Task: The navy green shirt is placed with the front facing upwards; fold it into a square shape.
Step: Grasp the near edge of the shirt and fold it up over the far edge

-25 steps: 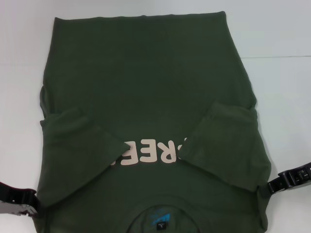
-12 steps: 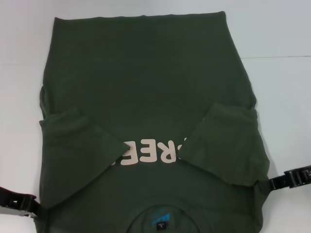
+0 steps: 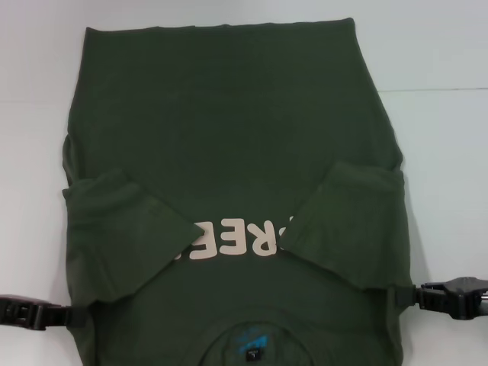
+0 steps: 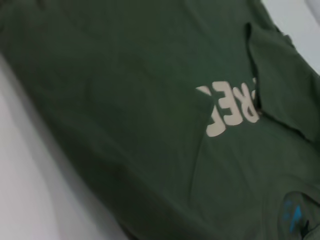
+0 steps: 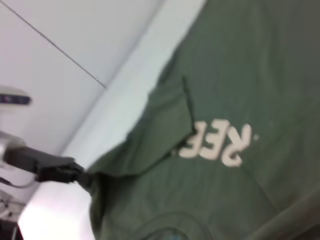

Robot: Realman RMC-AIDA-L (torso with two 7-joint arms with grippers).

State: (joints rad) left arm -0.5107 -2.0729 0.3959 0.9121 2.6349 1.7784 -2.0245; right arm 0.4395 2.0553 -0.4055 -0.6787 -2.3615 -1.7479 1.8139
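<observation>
Nearest the robot, the collar end of the navy green shirt point(image 3: 229, 137) was seen at the bottom edge of the head view, the blue neck label point(image 3: 252, 345) showing inside the neckline. The shirt was laid flat on the white table point(image 3: 442, 152), front up, its long axis running from the collar near the robot to the hem at the far side. No containers were on view.

At the near corners, the left gripper point(image 3: 67, 316) was held at the shirt's left edge and the right gripper point(image 3: 406, 296) at its right edge, both level with the shoulders. Each was touching the fabric edge; the fingers were closed on cloth.

A little farther out, both sleeves were seen folded inward over the chest, their tips covering the ends of the pale lettering point(image 3: 232, 240), so only the middle letters were read, upside down from the head camera. Beyond that, the plain body stretched to the straight hem.

The left wrist view showed the lettering point(image 4: 232, 105) and the label but no gripper. The right wrist view alone showed the opposite arm's gripper point(image 5: 82, 176) meeting the shirt's edge, where a pinch of fabric appeared gathered.
</observation>
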